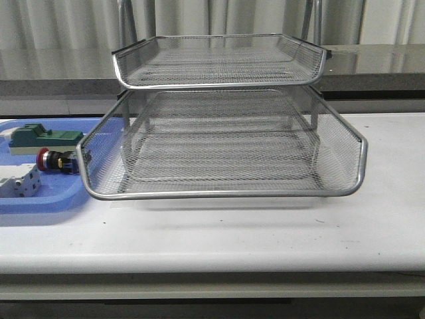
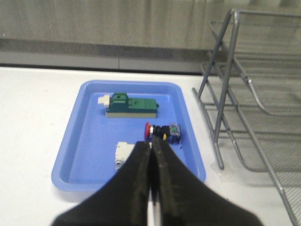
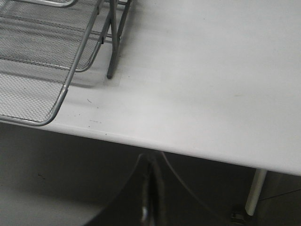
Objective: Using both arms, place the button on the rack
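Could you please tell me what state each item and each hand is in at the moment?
Red-headed emergency-stop button: lying on its side in the tray, ungrasped.
Silver wire-mesh rack: standing on the table, visible tiers empty, a lower tier slid forward.
Flat blue plastic tray: holding three parts.
Green-topped block: lying in the tray.
White terminal block: in the tray, partly hidden.
Left hand: shut, empty.
Right hand: shut, empty.

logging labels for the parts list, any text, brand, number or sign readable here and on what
None can be read in any view.
Button: no legible marking; too small and blurred.
Green block: no text visible.
White block: no text visible.
Blue tray, rack, table: plain, no labels.
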Action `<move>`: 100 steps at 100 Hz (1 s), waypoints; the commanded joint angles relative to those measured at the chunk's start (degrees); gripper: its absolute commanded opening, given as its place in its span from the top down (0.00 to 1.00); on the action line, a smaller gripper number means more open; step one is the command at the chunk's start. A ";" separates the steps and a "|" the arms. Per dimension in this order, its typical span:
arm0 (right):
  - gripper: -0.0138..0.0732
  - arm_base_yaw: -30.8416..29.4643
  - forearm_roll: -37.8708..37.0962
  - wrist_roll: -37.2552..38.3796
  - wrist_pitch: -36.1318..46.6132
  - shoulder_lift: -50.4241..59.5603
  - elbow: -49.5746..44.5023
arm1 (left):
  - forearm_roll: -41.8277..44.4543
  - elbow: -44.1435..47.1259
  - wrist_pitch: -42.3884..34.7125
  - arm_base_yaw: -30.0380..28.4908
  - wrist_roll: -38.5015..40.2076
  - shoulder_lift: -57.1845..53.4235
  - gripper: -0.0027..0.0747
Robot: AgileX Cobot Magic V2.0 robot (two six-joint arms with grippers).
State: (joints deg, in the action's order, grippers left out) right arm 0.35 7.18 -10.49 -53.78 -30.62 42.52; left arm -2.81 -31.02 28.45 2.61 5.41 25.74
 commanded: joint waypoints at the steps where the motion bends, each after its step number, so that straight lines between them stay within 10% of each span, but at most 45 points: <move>1: 0.92 -0.50 0.02 0.06 3.26 -0.16 1.53 | 1.77 -7.67 1.59 0.34 -0.05 7.84 0.99; 59: 0.92 -0.50 0.02 0.06 3.26 -0.16 1.53 | 2.81 -35.48 14.17 0.34 -15.08 48.58 0.95; 87: 0.92 -0.50 0.02 0.06 3.26 -0.16 1.53 | 3.55 -37.27 12.94 0.45 -19.34 53.47 0.17; 100: 0.92 -0.50 0.02 0.06 3.26 -0.16 1.53 | 3.50 -37.27 9.84 0.45 -19.34 54.15 0.09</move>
State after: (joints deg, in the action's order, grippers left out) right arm 0.35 7.18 -10.49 -53.78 -30.62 42.52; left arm 0.83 -66.26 43.20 2.61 -13.74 81.17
